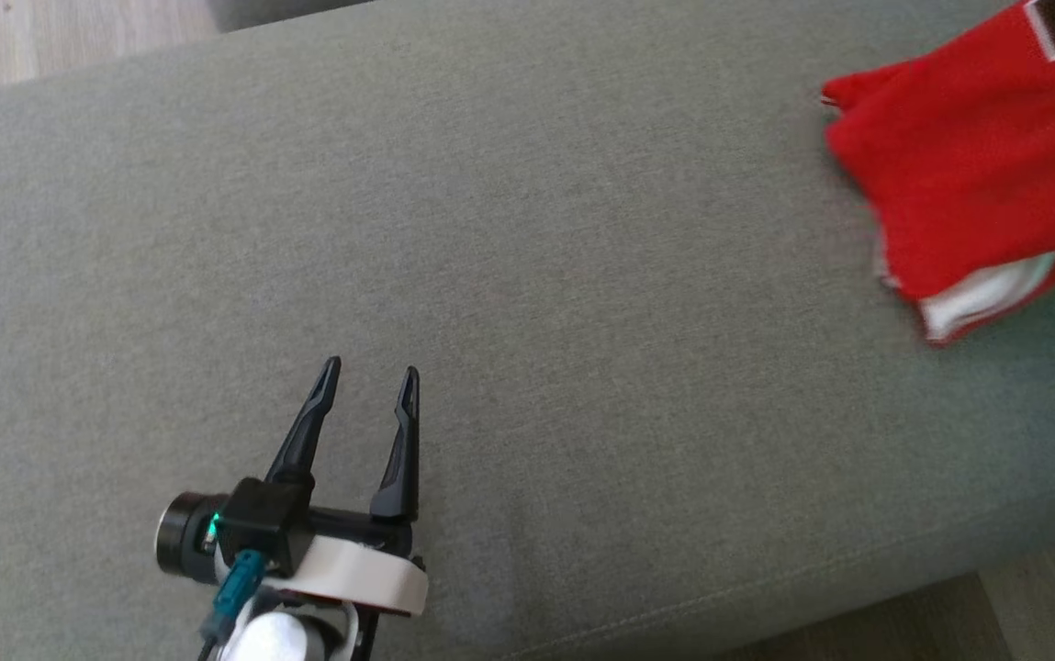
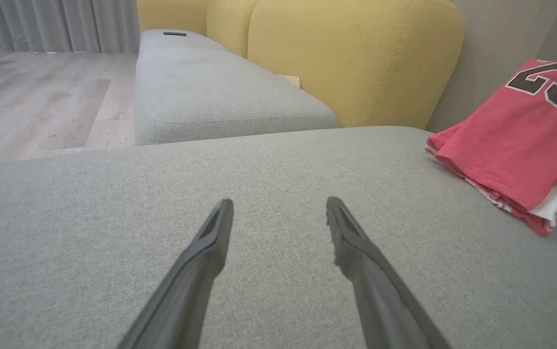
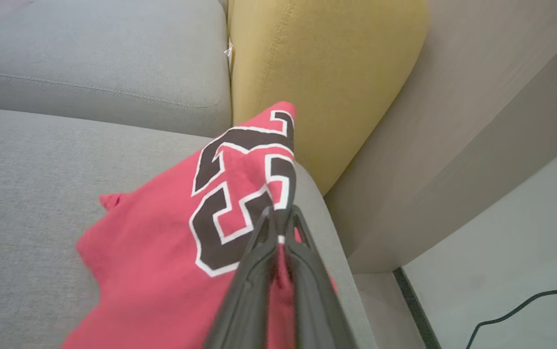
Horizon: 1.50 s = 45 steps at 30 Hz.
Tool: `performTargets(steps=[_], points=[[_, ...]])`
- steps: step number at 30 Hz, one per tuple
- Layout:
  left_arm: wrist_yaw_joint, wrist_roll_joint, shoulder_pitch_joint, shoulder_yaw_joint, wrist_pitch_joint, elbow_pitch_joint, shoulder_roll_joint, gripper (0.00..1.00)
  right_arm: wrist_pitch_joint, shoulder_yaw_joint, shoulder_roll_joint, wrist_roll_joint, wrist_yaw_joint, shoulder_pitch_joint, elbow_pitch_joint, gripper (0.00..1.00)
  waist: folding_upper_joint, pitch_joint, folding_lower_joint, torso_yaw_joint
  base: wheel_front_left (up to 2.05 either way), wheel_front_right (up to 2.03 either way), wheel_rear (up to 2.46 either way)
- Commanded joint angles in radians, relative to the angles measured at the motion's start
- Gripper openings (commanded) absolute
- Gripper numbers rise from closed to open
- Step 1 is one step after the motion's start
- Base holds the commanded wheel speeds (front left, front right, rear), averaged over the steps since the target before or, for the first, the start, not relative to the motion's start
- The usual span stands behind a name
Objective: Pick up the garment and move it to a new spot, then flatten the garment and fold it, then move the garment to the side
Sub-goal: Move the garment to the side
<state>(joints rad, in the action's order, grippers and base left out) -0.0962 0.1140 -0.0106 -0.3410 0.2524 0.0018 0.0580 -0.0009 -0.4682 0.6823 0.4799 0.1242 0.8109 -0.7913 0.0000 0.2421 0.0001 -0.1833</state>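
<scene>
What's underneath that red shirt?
The red shirt rests on the grey sofa cushion. Whether anything else lies beneath it cannot be seen, because the cloth covers that patch.

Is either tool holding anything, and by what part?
The right tool is shut on the jersey, pinching fabric beside the printed number. The left tool is open, holding nothing.

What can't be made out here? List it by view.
Head view: the jersey runs off the right edge, its number cut off, its hem blurred.
Right wrist view: the right gripper, shut on the jersey, hides how much cloth it pinches.
Left wrist view: a dark object on the far cushion is too small to identify.
</scene>
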Motion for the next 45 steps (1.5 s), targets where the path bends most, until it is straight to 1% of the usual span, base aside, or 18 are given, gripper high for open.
performTargets(steps=[1,2,3,4,7,9,14,19,20,23,26,29,32,35,39,45], points=[[0.002,-0.011,0.036,0.035,0.009,-0.035,-0.008,1.00,-0.013,0.016,0.050,-0.013,0.007,0.018,0.016,0.00,0.0000,0.007,-0.0001,0.010,0.00,0.00,0.00],[0.004,-0.011,0.038,0.035,0.009,-0.034,-0.008,1.00,-0.021,0.026,0.056,-0.020,0.007,0.018,0.007,0.00,0.0000,0.009,-0.0001,0.015,0.00,0.00,0.00],[0.004,-0.012,0.041,0.036,0.009,-0.034,-0.008,1.00,-0.030,0.038,0.059,-0.027,0.007,0.019,-0.007,0.20,0.0000,0.009,-0.0001,0.020,0.00,0.00,0.00],[0.003,-0.013,0.042,0.037,0.009,-0.034,-0.008,1.00,-0.040,0.052,0.059,-0.036,0.007,0.019,-0.022,1.00,0.0000,0.008,-0.0001,0.025,0.00,0.00,0.00],[-0.006,-0.010,0.042,0.043,0.009,-0.034,-0.008,1.00,-0.079,0.090,0.038,-0.086,0.007,0.009,-0.067,1.00,0.0000,-0.007,-0.0001,0.044,0.00,0.00,0.00],[-0.011,0.003,0.036,0.045,0.009,-0.038,-0.008,1.00,-0.114,0.117,0.003,-0.114,0.007,-0.008,-0.081,1.00,0.0000,-0.030,-0.0001,0.058,0.00,0.00,0.00],[-0.017,0.053,0.004,0.050,0.009,-0.042,-0.008,1.00,-0.221,0.215,-0.130,-0.137,0.007,-0.127,-0.068,1.00,0.0000,-0.121,-0.0001,0.110,0.00,0.00,0.00],[-0.013,0.072,-0.056,0.063,0.009,-0.027,-0.008,1.00,-0.255,0.279,-0.290,-0.152,0.007,-0.332,0.011,1.00,0.0000,-0.223,-0.0001,0.155,0.00,0.00,0.00],[-0.013,0.072,-0.056,0.063,0.009,-0.027,-0.008,1.00,-0.255,0.279,-0.290,-0.152,0.007,-0.332,0.011,1.00,0.0000,-0.223,-0.0001,0.155,0.00,0.00,0.00],[0.005,0.076,-0.087,0.071,0.009,-0.025,-0.008,1.00,-0.260,0.317,-0.381,-0.170,0.007,-0.450,0.103,1.00,0.0000,-0.264,-0.0001,0.182,0.00,0.00,0.00],[-0.003,0.064,-0.111,0.092,0.009,-0.017,-0.008,1.00,-0.260,0.370,-0.463,-0.204,0.007,-0.573,0.257,1.00,0.0000,-0.289,-0.0001,0.203,0.00,0.00,0.00],[-0.011,0.058,-0.128,0.111,0.009,-0.014,-0.008,1.00,-0.261,0.424,-0.523,-0.245,0.007,-0.689,0.414,1.00,0.0000,-0.310,-0.0001,0.218,0.00,0.00,0.00],[-0.003,0.049,-0.147,0.120,0.009,-0.013,-0.008,1.00,-0.261,0.446,-0.563,-0.290,0.007,-0.792,0.542,1.00,0.0000,-0.328,-0.0001,0.228,0.00,0.00,0.00],[-0.002,0.033,-0.170,0.134,0.009,-0.012,-0.008,1.00,-0.261,0.457,-0.585,-0.328,0.007,-0.873,0.620,1.00,0.0000,-0.343,-0.0001,0.231,0.00,0.00,0.00],[-0.003,-0.002,-0.190,0.146,0.009,-0.008,-0.008,1.00,-0.261,0.454,-0.601,-0.368,0.007,-0.937,0.654,1.00,0.0000,-0.357,-0.0001,0.235,0.00,0.00,0.00],[0.005,-0.022,-0.202,0.158,0.009,-0.002,-0.008,1.00,-0.261,0.432,-0.612,-0.383,0.007,-0.963,0.658,1.00,0.0000,-0.374,-0.0001,0.233,0.00,0.00,0.00]])
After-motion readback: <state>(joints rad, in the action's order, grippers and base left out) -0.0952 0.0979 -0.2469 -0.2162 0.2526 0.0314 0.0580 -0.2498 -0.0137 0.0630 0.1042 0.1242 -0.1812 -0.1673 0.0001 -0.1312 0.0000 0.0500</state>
